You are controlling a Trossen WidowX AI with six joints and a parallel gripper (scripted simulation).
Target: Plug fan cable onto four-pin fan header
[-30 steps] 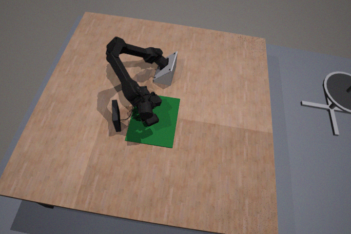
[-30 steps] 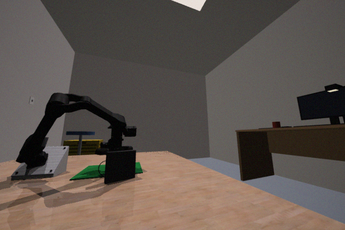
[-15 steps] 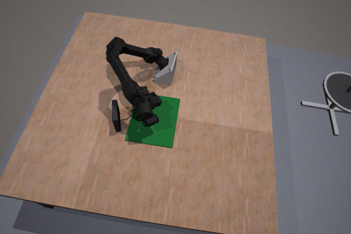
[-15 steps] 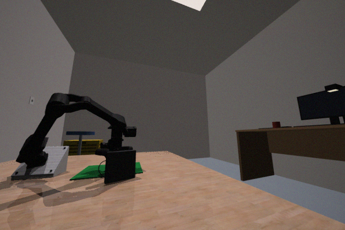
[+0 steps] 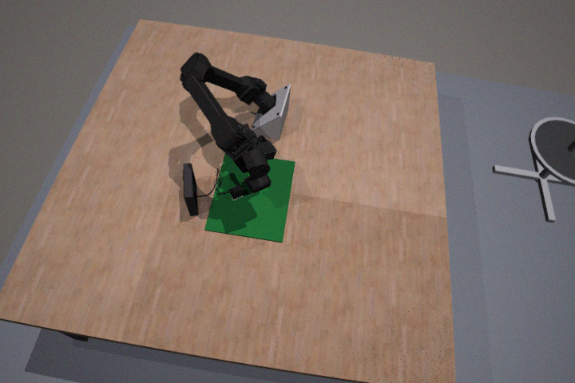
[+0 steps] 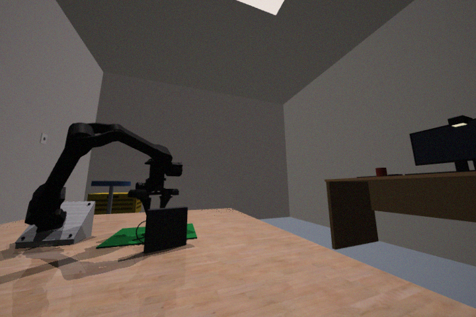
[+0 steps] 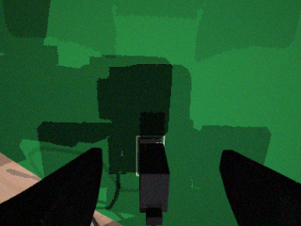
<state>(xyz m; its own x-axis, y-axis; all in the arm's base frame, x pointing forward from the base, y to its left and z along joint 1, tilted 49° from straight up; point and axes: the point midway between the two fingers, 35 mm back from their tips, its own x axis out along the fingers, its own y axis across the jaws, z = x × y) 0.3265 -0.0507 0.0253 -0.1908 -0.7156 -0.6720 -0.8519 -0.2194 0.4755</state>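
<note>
The green board [image 5: 270, 216] [image 6: 191, 231] [image 7: 245, 94] lies flat on the table. The black fan [image 5: 189, 189] [image 6: 166, 228] stands upright beside it, with its thin cable [image 5: 205, 195] [image 6: 137, 231] running over the board's edge. In the wrist view, the dark plug [image 7: 154, 190] stands at the header [image 7: 137, 157], whose pale outline shows along its far and left sides. How deep the plug sits cannot be told. My gripper [image 7: 162, 158] [image 6: 155, 207] is open above the board. A gap shows on each side between its fingers and the plug. The header's pins are hidden.
The arm's grey wedge base [image 5: 272, 117] [image 6: 79, 220] stands behind the board. The upright fan is close to the gripper's side, and the cable loops between fan and board. A round stand [image 5: 564, 148] is off the table on the right.
</note>
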